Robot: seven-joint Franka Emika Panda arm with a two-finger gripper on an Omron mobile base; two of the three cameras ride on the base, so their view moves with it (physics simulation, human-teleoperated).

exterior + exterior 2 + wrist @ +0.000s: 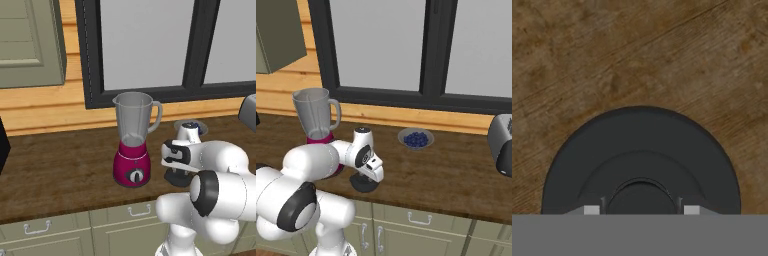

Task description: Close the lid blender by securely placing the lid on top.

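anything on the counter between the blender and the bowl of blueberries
Yes: in the right base view the black lid lies on the counter between the blender and the bowl of blueberries, nearer the front edge, with the gripper shut on its knob.

Wooden counter (456, 175): blender (133, 140), lid (641, 160), bowl (416, 139), toaster (502, 144).

The gripper (641, 210) is closed on the raised centre knob of the black lid (641, 150), which lies on the wooden counter (612, 55)
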